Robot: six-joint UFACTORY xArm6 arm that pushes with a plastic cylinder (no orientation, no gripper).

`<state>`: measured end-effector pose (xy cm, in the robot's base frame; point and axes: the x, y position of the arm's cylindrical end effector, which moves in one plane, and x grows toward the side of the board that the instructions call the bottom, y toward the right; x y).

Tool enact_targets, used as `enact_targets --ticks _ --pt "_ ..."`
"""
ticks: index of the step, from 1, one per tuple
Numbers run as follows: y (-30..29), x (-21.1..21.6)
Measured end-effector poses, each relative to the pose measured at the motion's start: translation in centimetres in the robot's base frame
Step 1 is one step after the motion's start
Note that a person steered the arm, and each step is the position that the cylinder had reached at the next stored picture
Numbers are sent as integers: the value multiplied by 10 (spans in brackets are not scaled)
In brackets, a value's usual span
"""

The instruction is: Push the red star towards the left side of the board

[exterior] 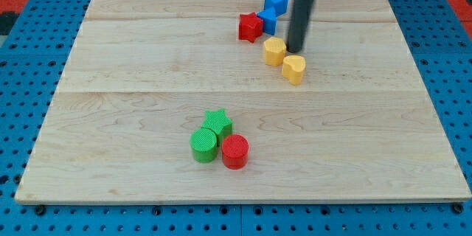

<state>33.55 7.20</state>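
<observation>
The small red star-shaped block [250, 27] lies flat on the pale wooden board [147, 81], in the upper middle part of the view, a little to the view's right of centre. It is a chunky piece with blunt, rounded points and a bright, even red top, its sides a shade darker. Its right edge touches a blue block [268, 21], whose shape is hard to make out, and a second blue block [276, 1], roughly cube-like, sits just above and to the right of that one.

The dark straight rod comes down from the view's top, and my tip [296, 49] rests on the board to the right of the red star, apart from it, with the lower blue block between them. The rod carries no jaws and holds nothing. My tip stands just beside two yellow blocks: a hexagonal one [274, 51] immediately to its left and a heart-like one [293, 68] just below it.

Well apart, toward the view's bottom, a green star block [217, 123], a green cylinder [203, 145] and a red cylinder [235, 151] huddle together, touching.
</observation>
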Motion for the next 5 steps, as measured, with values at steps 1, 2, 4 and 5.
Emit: enact_targets --ticks 1,2,4,5 --pt "-12 -37" --pt "-18 -46" --pt "-77 -61" --pt "-132 -44"
